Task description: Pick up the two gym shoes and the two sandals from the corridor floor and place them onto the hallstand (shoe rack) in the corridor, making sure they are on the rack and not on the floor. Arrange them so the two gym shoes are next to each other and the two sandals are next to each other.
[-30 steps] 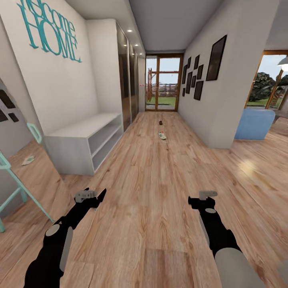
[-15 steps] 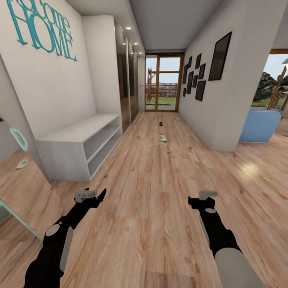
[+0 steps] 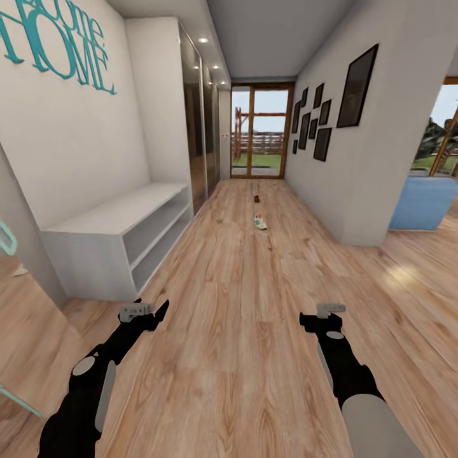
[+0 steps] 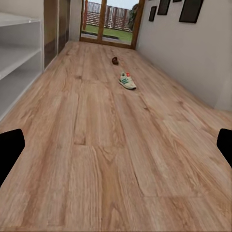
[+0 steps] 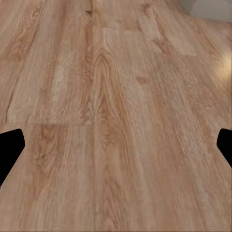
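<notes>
Far down the corridor floor (image 3: 242, 299) lies a white gym shoe (image 3: 259, 222) with green stripes, and a small dark brown sandal (image 3: 256, 198) lies beyond it. The left wrist view has the same gym shoe (image 4: 127, 80) and sandal (image 4: 115, 60) ahead. Against the left wall stands the white hallstand (image 3: 121, 235), its shelves bare, with its end (image 4: 14, 53) beside the left arm. My left gripper (image 3: 143, 313) (image 4: 116, 150) and right gripper (image 3: 323, 315) (image 5: 116, 147) hang open over bare planks, far short of the shoes, holding nothing.
A leaning mirror (image 3: 19, 305) is at the near left. Dark glossy wardrobe doors (image 3: 194, 127) follow the hallstand. A glass door (image 3: 257, 133) ends the corridor. The right wall's corner (image 3: 366, 238) juts out, with a blue armchair (image 3: 423, 203) past it.
The whole view has shifted: the camera moved forward along the corridor, so the hallstand looks nearer and the mirror slides off to the left. Both arms hold the same pose.
</notes>
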You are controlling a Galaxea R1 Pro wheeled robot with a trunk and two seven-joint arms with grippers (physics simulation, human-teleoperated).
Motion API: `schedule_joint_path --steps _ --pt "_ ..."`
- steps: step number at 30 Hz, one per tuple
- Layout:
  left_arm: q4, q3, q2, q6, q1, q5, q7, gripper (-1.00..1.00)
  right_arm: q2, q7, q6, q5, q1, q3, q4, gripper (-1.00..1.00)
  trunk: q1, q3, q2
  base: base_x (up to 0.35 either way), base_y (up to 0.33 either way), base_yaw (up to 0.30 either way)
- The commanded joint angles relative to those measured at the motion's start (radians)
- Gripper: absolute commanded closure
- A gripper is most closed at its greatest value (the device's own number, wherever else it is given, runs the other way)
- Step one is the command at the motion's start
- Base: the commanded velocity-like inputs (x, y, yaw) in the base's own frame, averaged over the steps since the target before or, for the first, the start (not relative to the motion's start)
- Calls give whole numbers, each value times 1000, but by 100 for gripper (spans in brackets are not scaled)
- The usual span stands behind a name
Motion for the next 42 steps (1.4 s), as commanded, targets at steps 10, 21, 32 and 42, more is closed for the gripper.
schedule_joint_path --steps 10,21,32,42 --pt "-1 4 -1 5 -1 -6 -8 -100 2 0 5 8 0 -2 -2 -100 0 -1 0 349 0 0" --pt "-1 4 -1 5 -1 -6 -8 -100 2 0 5 8 -1 -1 -2 -100 0 -1 0 349 0 0" --pt "-1 4 -1 5 -1 -6 -8 -100 2 0 5 8 0 -1 -2 -100 0 -1 0 349 0 0" --pt "0 4 -1 5 -1 -5 -8 -100 2 0 7 8 -1 -3 -2 -100 0 -1 0 349 0 0"
